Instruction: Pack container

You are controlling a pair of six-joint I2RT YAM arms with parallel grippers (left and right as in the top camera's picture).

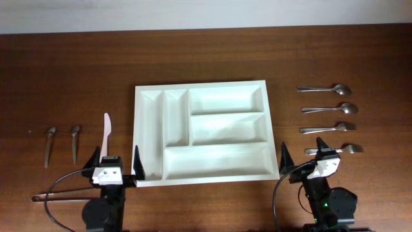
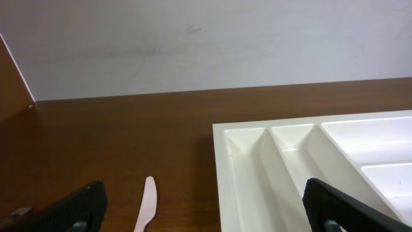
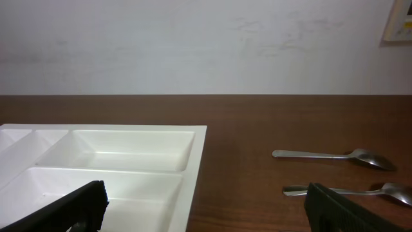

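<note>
container point(image 1: 199, 86) is lying on the bench point(image 1: 77, 77); left end effector point(image 1: 116, 152) is hanging at its robot-side left corner, right end effector point(image 1: 302, 149) just off the right one, both gaping wide, gripping nothing rn.

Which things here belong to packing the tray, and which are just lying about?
For the job:
- the container, all compartments empty
- four metal cutlery pieces on its right
- two small spoons and a pale knife on its left

Probably for the job too:
- a pair of long thin chopsticks beside the left arm; they look short enough for the long front slot
</note>
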